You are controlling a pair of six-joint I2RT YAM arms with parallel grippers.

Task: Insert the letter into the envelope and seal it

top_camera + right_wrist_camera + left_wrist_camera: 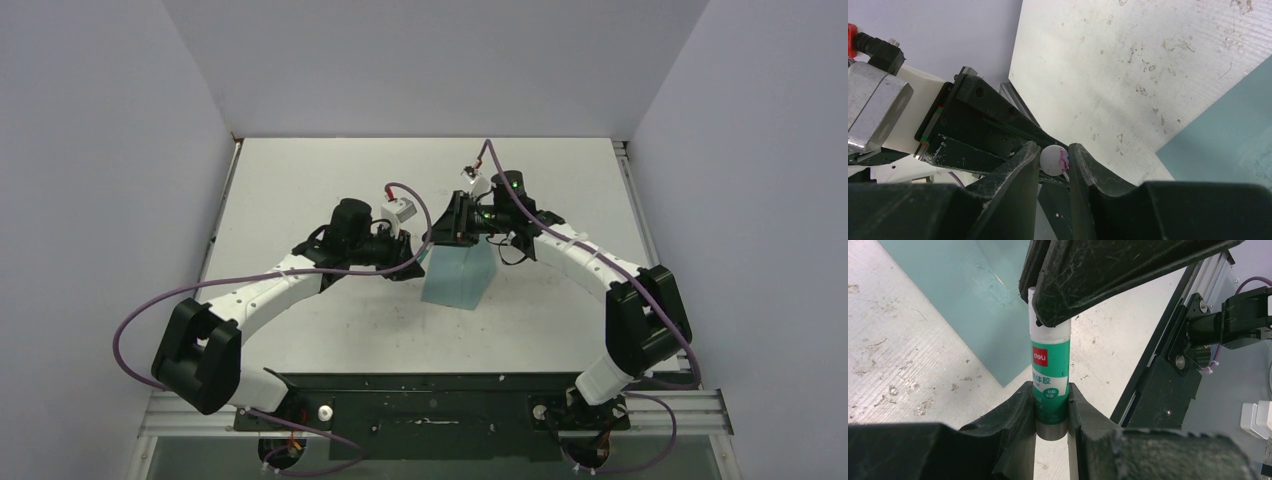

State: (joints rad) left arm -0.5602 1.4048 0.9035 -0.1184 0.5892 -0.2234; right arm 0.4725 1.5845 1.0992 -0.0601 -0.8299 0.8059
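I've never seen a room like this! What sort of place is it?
Probably a robot test lab: a left arm and right arm bolted at a scuffed white table, plain walls boxing it in, and an envelope and glue stick for practice.

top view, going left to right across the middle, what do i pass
left arm → left hand → envelope → right arm
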